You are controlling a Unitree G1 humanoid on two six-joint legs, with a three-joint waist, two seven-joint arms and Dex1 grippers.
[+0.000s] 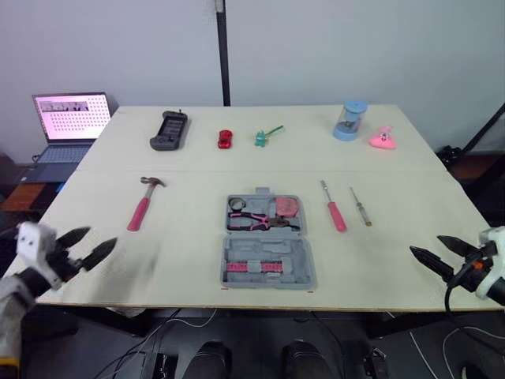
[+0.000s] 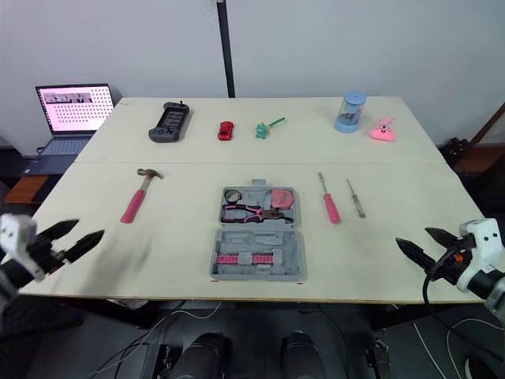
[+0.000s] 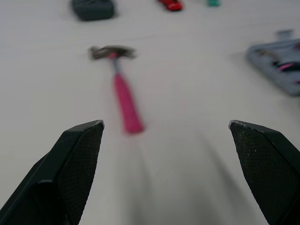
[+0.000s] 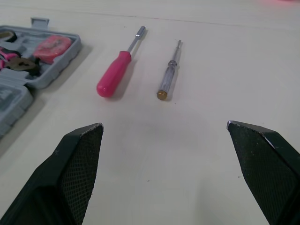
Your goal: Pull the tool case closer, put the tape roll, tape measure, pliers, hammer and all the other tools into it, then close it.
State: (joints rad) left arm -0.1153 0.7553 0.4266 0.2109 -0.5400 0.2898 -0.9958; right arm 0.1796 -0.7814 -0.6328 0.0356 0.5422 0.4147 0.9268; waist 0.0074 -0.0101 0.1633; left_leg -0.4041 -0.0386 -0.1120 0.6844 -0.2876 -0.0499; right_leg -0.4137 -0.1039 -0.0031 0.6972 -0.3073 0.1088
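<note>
Though slightly slanted, hammer (image 1: 141, 209) head-end away.

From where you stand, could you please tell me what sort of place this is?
Probably a robot test lab: a wide pale tabletop staged with an open grey plastic tool case and pink-handled hammer, plus an open laptop alongside.

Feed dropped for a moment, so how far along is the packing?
Done: tape roll, pliers and tape measure lie in the open tool case. In hand: nothing; left pincer and right pincer are open and empty. Left: hammer, pink screwdriver and thin screwdriver lie on the table, then close the case.
</note>
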